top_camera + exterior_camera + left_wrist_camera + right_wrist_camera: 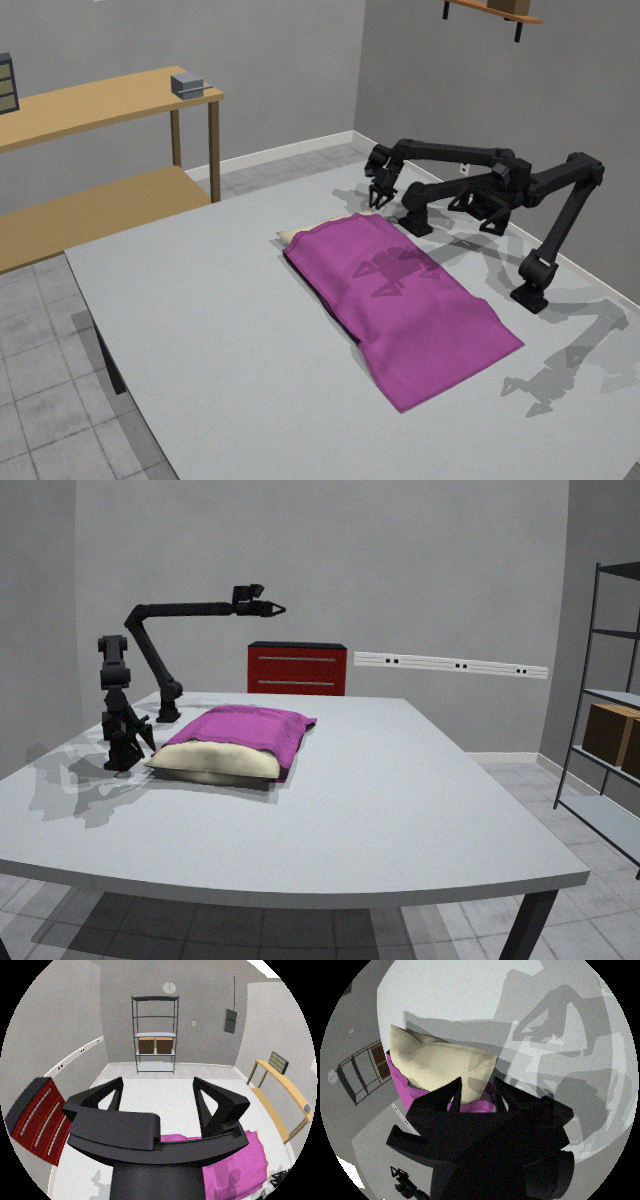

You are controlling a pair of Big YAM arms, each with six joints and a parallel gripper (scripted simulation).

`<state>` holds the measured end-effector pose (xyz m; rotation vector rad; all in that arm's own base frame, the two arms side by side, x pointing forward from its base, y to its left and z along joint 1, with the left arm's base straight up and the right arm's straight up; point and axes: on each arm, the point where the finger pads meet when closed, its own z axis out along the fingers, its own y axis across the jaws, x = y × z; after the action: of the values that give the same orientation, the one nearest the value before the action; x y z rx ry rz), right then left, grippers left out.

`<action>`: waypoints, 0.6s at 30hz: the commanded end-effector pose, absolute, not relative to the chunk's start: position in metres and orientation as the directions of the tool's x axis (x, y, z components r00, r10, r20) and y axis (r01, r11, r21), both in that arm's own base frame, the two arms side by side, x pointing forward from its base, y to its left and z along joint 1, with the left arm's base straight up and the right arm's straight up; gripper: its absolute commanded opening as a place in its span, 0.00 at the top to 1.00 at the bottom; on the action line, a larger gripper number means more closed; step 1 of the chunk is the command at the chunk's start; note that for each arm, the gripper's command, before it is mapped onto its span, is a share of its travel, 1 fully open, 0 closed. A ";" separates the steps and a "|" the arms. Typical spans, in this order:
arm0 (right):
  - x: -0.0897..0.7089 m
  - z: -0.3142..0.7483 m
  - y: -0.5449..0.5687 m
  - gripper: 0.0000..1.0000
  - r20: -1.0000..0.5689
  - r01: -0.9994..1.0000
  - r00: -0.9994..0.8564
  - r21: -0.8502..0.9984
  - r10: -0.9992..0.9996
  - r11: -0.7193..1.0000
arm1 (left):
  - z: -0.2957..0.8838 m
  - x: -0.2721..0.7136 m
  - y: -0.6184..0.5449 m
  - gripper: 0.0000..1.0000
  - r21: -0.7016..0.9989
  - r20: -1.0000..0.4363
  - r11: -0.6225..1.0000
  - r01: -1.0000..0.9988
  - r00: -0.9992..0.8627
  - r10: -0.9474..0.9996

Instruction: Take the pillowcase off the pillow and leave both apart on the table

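Near the pillow's bare end, the right tool stands partly open, gripping nothing.

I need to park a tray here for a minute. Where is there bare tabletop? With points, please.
Bare: beside the pillowcase (pixel 413 310) (pixel 232 725), on the side away from the arm bases. Crowded: between pillowcase and bases, and the pillow's (pixel 289 233) (pixel 217 761) corner near the right fingers (pixel 381 202).
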<state>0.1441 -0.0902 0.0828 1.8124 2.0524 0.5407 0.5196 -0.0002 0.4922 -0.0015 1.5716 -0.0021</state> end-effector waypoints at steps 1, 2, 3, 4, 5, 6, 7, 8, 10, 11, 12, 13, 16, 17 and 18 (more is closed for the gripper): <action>0.151 0.082 -0.094 0.56 -0.013 0.857 -0.116 0.504 0.993 0.107 | 0.506 0.515 -0.006 0.00 0.004 -1.000 1.000 0.010 0.029 0.004; 0.152 0.082 -0.094 0.56 -0.016 0.856 -0.116 0.506 0.993 0.108 | 0.506 0.515 -0.006 0.00 0.004 -1.000 1.000 0.010 0.029 0.004; 0.153 0.081 -0.094 0.56 -0.016 0.856 -0.116 0.506 0.993 0.108 | 0.506 0.515 -0.006 0.00 0.004 -1.000 1.000 0.010 0.029 0.004; 0.154 0.079 -0.094 0.56 -0.015 0.856 -0.117 0.506 0.993 0.108 | 0.506 0.515 -0.006 0.00 0.004 -1.000 1.000 0.010 0.029 0.004; 0.155 0.078 -0.094 0.56 -0.015 0.856 -0.116 0.506 0.993 0.108 | 0.506 0.515 -0.006 0.00 0.004 -1.000 1.000 0.010 0.029 0.004; 0.156 0.076 -0.094 0.56 -0.015 0.856 -0.116 0.506 0.993 0.108 | 0.506 0.515 -0.006 0.00 0.004 -1.000 1.000 0.010 0.029 0.004; 0.158 0.081 -0.097 0.56 -0.025 0.852 -0.116 0.511 0.993 0.113 | 0.506 0.515 -0.006 0.00 0.004 -1.000 1.000 0.010 0.029 0.004; 0.157 0.075 -0.094 0.56 -0.015 0.856 -0.117 0.506 0.993 0.108 | 0.506 0.515 -0.006 0.00 0.004 -1.000 1.000 0.010 0.029 0.004; 0.159 0.071 -0.093 0.56 -0.014 0.856 -0.116 0.506 0.993 0.107 | 0.506 0.515 -0.006 0.00 0.004 -1.000 1.000 0.010 0.029 0.004; 0.159 0.070 -0.093 0.56 -0.014 0.856 -0.116 0.506 0.993 0.107 | 0.506 0.515 -0.006 0.00 0.004 -1.000 1.000 0.010 0.029 0.004; 0.160 0.069 -0.093 0.56 -0.014 0.856 -0.116 0.506 0.993 0.107 | 0.506 0.515 -0.006 0.00 0.004 -1.000 1.000 0.010 0.029 0.004; 0.160 0.069 -0.093 0.56 -0.014 0.856 -0.116 0.506 0.993 0.107 | 0.506 0.515 -0.006 0.00 0.004 -1.000 1.000 0.010 0.029 0.004; 0.163 0.071 -0.095 0.56 -0.023 0.853 -0.116 0.510 0.993 0.111 | 0.506 0.515 -0.006 0.00 0.004 -1.000 1.000 0.010 0.029 0.004; 0.161 0.065 -0.092 0.56 -0.012 0.856 -0.116 0.505 0.993 0.106 | 0.506 0.515 -0.006 0.00 0.004 -1.000 1.000 0.010 0.029 0.004; 0.162 0.063 -0.092 0.56 -0.012 0.856 -0.116 0.506 0.993 0.106 | 0.506 0.515 -0.006 0.00 0.004 -1.000 1.000 0.010 0.029 0.004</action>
<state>0.1555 -0.0896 0.0639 1.8153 2.0495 0.5401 0.5196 -0.0002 0.4922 -0.0015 1.5716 -0.0021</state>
